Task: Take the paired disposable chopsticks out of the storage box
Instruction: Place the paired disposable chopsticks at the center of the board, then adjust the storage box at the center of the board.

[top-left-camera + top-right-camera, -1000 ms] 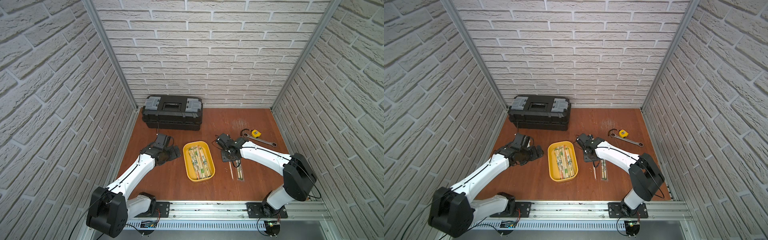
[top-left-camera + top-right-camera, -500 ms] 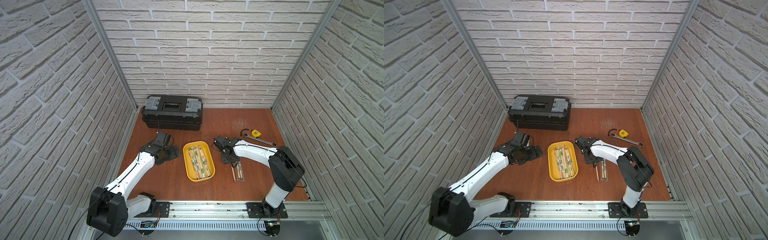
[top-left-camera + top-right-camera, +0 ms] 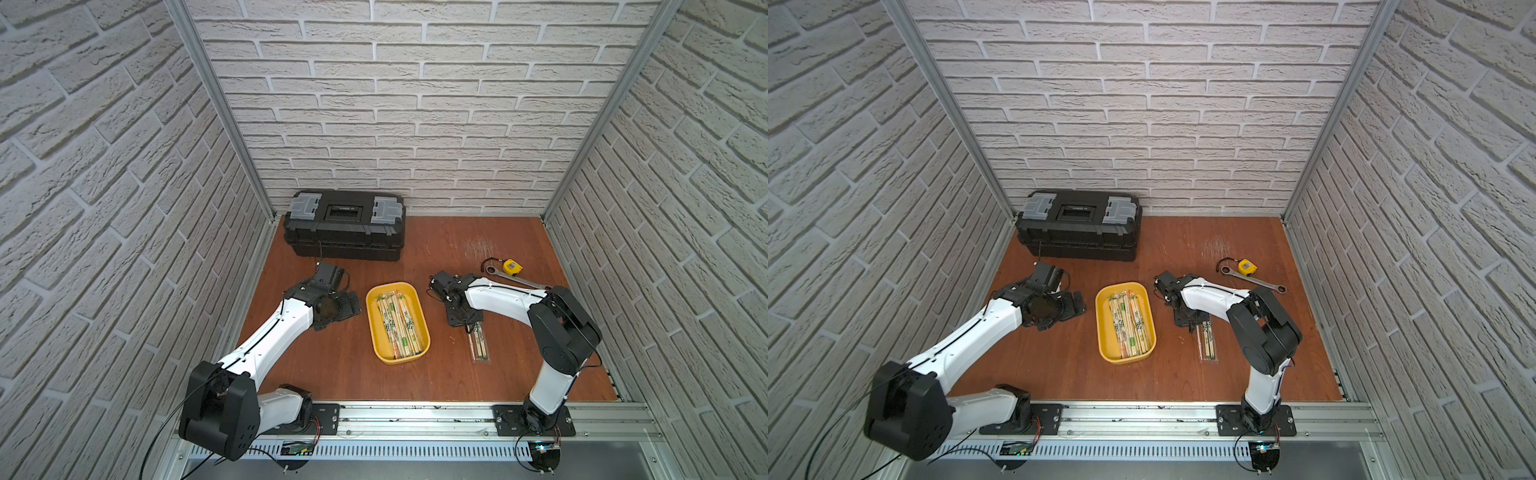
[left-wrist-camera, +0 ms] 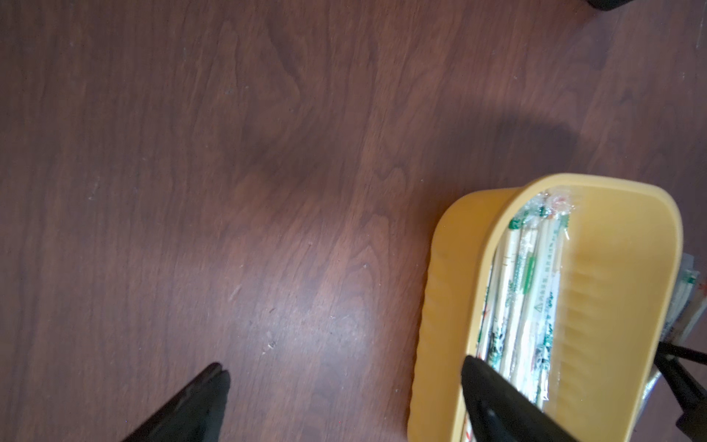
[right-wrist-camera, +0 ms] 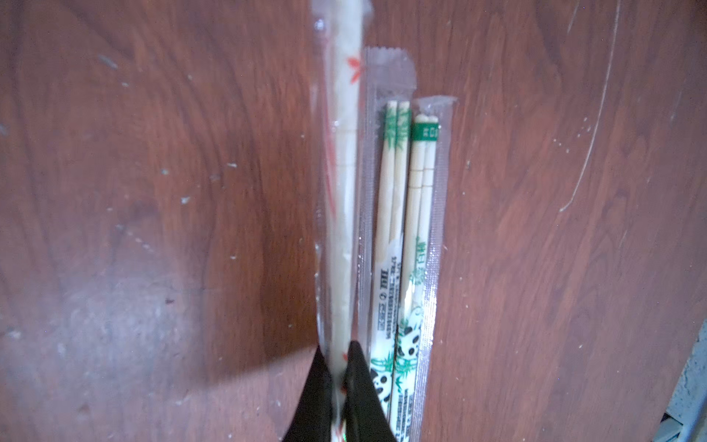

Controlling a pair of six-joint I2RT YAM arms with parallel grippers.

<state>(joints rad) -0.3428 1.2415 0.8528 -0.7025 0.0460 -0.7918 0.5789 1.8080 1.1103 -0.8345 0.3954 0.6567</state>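
Note:
The storage box [image 3: 376, 332] [image 3: 1102, 332] is a shallow yellow tray in the middle of the brown table. Several paired disposable chopsticks [image 3: 400, 324] [image 3: 1128, 324] [image 4: 524, 275] lie in it in clear sleeves. My left gripper [image 3: 347, 305] [image 4: 344, 365] stands open, low beside the tray's left wall [image 4: 447, 268], with nothing between its fingers. My right gripper [image 3: 467, 326] [image 5: 338, 350] is to the right of the tray, shut on one end of an orange-printed pair [image 5: 344, 172]. Two green-printed pairs [image 5: 394, 237] [image 3: 480, 345] lie on the table right beside the held one.
A black toolbox [image 3: 345, 224] stands at the back left against the wall. A yellow tape measure [image 3: 512, 266] and a wrench [image 3: 517, 280] lie at the back right. Brick walls close in three sides, and a metal rail [image 3: 415, 415] runs along the front.
The right arm's elbow has swung in toward the middle while its gripper stays shut on the pair above the two lying pairs. The left arm has barely moved.

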